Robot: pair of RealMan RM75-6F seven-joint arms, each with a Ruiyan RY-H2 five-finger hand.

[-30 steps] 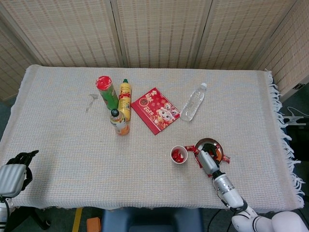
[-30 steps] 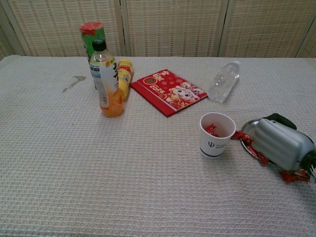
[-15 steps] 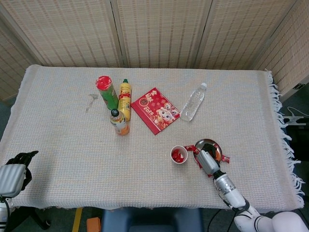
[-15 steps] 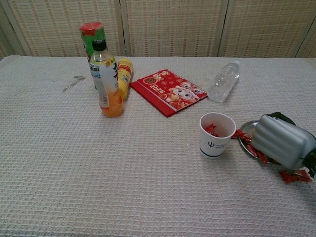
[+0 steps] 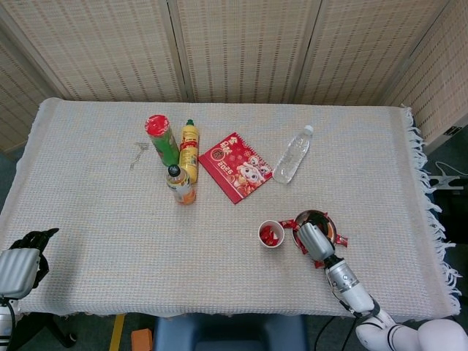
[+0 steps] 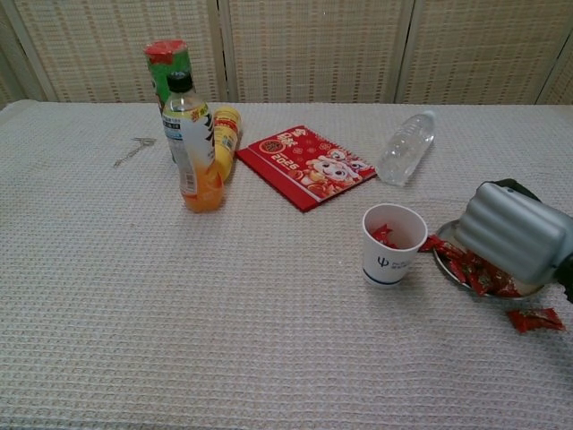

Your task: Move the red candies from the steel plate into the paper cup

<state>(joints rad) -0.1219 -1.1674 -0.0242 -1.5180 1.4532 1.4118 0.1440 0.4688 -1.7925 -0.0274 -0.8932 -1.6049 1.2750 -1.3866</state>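
The white paper cup [image 6: 394,244] [image 5: 271,235] stands right of centre with several red candies inside. Just right of it lies the steel plate [image 6: 445,257] [image 5: 319,218], with more red candies [image 6: 479,273] heaped on it. One candy [image 6: 436,243] lies between cup and plate, and another [image 6: 535,319] lies on the cloth in front of the plate. My right hand [image 6: 515,233] [image 5: 314,240] hovers over the plate, back of the hand toward the cameras, its fingers hidden. My left hand [image 5: 22,263] hovers over the table's near left corner, holding nothing.
An orange drink bottle [image 6: 192,148], a yellow bottle [image 6: 225,134] and a green can with a red lid [image 6: 168,67] stand at the left rear. A red booklet [image 6: 307,165] and a lying clear bottle [image 6: 405,148] sit behind the cup.
My right hand has lifted and drawn back a little over the plate, uncovering the candies beneath it in the chest view. The left hand has not moved.
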